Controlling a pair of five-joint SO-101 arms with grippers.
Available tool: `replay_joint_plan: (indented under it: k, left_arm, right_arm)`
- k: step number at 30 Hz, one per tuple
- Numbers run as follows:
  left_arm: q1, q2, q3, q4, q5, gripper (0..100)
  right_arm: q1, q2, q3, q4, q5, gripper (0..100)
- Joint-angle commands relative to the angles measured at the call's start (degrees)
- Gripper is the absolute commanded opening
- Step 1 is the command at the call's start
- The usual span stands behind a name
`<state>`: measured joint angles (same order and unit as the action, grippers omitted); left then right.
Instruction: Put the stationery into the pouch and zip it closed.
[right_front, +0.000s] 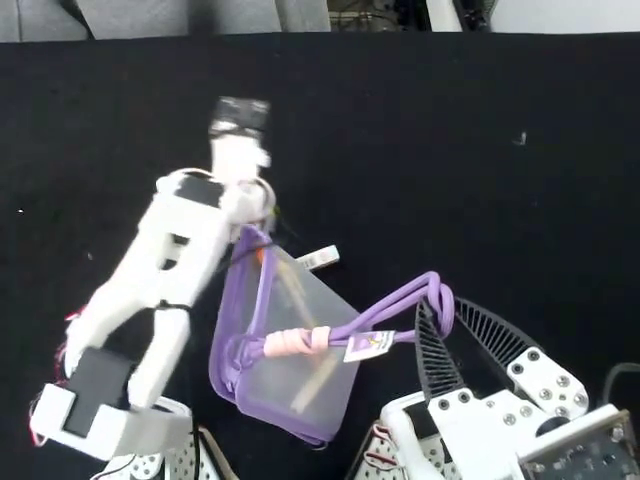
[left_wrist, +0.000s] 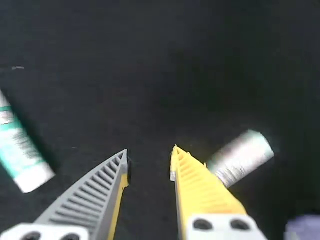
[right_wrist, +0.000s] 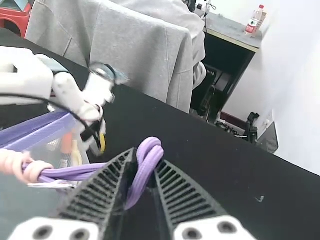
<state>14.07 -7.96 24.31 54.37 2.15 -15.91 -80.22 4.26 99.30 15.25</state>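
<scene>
A translucent pouch (right_front: 285, 345) with purple trim lies near the table's front, with long wooden sticks inside. Its purple strap (right_front: 425, 295) runs right to my right gripper (right_front: 437, 312), whose black jaws are shut on the strap's loop (right_wrist: 146, 159). My left gripper (left_wrist: 149, 156) hangs open over the black table just beyond the pouch's far end, with nothing between its grey and yellow fingers. A white and green tube (left_wrist: 17, 150) lies to one side of it and a silvery cylinder (left_wrist: 241, 157) lies by the yellow finger (left_wrist: 197, 187). A small white item (right_front: 322, 258) rests beside the pouch.
The black table (right_front: 480, 150) spreads wide to the back and right. The white left arm (right_front: 160, 290) stretches along the pouch's left side. A grey cloth-covered object (right_wrist: 130, 45) stands beyond the table's far edge.
</scene>
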Motion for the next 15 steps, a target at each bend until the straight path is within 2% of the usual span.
replay_joint_plan:
  k: [1,4,8,15]
  left_arm:
    - [5.85,-0.18,-2.15,3.52,-2.9,15]
    - [7.96,0.97,-2.07,5.19,-8.09,15]
    - [9.1,4.92,-2.42,5.71,-14.95,15]
    - [13.14,11.43,-3.47,4.66,-19.52,15]
  right_arm:
    - [2.29,4.53,-0.4,1.67,-0.35,1.1]
    - [5.71,7.34,-2.24,1.49,-0.44,1.1]
    - [6.15,9.54,-5.05,1.67,-0.53,1.1]
    - [6.15,9.89,-5.14,1.76,-0.53,1.1]
